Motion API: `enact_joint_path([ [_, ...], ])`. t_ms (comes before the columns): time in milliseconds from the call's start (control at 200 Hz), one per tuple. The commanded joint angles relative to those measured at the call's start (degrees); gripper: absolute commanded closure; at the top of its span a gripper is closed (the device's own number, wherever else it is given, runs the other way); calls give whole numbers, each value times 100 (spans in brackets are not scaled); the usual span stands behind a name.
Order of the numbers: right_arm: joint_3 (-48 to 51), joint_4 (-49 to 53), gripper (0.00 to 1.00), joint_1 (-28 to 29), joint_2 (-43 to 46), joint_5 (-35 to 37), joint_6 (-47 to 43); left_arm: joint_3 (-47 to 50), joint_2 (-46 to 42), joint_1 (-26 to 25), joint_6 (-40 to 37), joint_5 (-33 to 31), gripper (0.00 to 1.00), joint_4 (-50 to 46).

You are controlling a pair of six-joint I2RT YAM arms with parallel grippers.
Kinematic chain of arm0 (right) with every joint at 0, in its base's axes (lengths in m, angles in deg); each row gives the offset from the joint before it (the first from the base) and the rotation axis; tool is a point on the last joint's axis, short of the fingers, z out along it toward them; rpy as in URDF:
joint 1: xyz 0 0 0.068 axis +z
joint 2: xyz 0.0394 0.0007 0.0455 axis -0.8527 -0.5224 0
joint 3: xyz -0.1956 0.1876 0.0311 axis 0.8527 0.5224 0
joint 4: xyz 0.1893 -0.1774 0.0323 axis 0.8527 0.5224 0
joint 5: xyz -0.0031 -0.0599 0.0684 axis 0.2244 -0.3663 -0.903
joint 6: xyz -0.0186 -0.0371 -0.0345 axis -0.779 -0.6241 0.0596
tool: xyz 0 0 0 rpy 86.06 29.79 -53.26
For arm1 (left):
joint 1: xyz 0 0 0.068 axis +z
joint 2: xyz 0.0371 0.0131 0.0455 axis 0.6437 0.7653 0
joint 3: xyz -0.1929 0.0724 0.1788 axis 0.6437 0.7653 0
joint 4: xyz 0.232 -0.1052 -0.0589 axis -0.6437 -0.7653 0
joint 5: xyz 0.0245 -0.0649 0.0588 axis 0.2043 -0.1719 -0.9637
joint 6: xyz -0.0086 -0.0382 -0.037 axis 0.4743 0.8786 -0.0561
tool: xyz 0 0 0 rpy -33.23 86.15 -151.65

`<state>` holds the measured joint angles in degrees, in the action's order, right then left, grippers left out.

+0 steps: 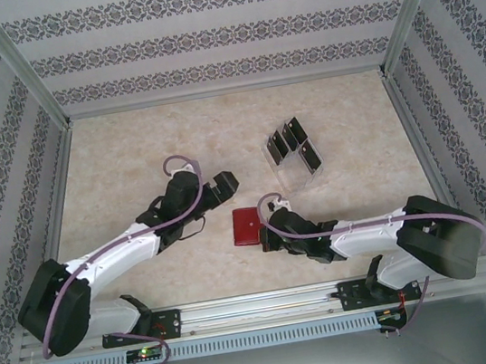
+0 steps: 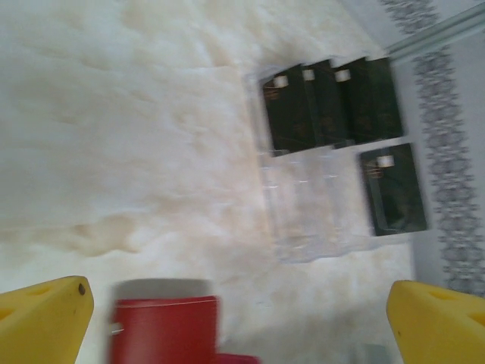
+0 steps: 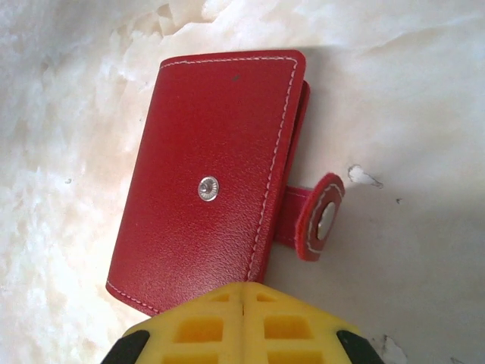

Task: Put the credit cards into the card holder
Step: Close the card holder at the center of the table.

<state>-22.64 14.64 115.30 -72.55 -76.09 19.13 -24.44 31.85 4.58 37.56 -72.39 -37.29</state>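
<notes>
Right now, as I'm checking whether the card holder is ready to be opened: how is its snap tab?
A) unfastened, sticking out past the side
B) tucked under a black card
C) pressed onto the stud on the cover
A: in the right wrist view the snap tab sticks out beside the folded card holder, and the metal stud on the cover is bare.

Robot test cell, lab-type rig: aluminium frame posts (image 1: 20, 64) box in workspace; printed stripe-pattern panels (image 1: 211, 31) serve as walls on three sides; marble-look tabletop (image 1: 129, 153); left arm (image 1: 116, 251) and right arm (image 1: 370, 236) bolted to metal rail (image 1: 261, 303) at near edge; slotted cable duct (image 1: 266, 336) beside rail; exposed purple cables (image 1: 180, 159) along arms
</notes>
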Motion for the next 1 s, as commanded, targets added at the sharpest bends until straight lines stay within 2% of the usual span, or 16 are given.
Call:
enact_joint_path([
  [0, -194, 96, 100, 53, -123, -57, -48, 111, -58, 218, -800, -46, 0, -1323],
  [235, -309, 99, 100, 47, -317, -100, -45, -104, 502, 336, -1881, 524, 0, -1586],
  [505, -423, 102, 100, 51, -440, -116, -79, -326, 975, 276, -2228, 1032, 0, -1363],
  [789, -466, 124, 100, 43, -490, -146, -80, -686, 1635, 81, -2439, 971, 0, -1427],
  [994, -516, 358, 100, 34, -289, -169, -116, -1111, 2031, -39, -2704, 296, 0, -1984],
])
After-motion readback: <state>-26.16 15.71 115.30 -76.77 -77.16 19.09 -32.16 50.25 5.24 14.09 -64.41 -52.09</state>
